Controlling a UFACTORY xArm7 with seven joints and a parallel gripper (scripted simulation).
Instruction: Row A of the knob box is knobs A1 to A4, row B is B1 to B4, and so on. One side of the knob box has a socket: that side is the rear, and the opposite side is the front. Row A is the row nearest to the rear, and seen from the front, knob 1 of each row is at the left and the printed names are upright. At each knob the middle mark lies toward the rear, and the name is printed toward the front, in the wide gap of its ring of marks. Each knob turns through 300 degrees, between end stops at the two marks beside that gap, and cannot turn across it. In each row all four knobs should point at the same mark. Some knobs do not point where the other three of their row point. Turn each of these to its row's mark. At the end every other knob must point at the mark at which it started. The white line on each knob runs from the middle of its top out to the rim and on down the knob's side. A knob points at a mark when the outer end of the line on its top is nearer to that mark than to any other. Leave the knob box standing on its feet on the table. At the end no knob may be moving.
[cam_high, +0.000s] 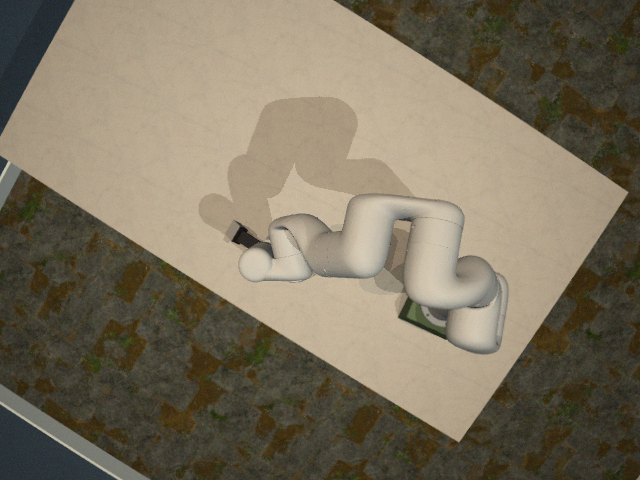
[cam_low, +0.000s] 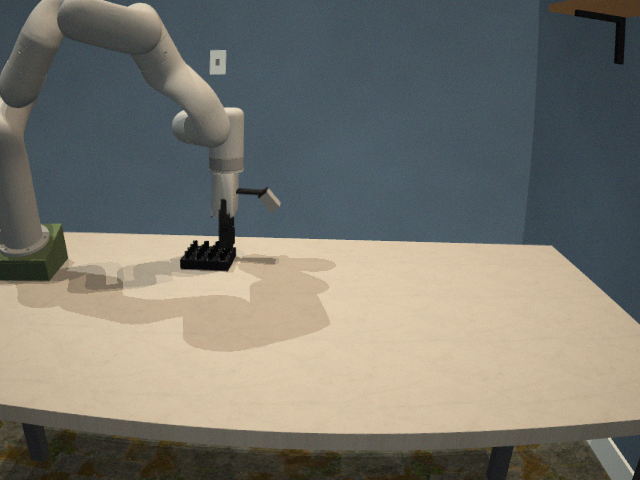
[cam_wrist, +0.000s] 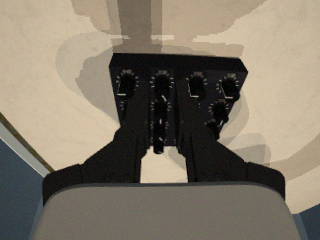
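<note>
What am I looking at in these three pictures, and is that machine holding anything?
It is one white robot arm bolted to a green base on a table. One picture looks straight down, one from the side, and one from a camera on the arm's wrist. On the table stands a small black knob box. The gripper reaches down with its two fingers narrowed on either side of one knob. Whether they actually pinch it is too dark to tell.
</note>
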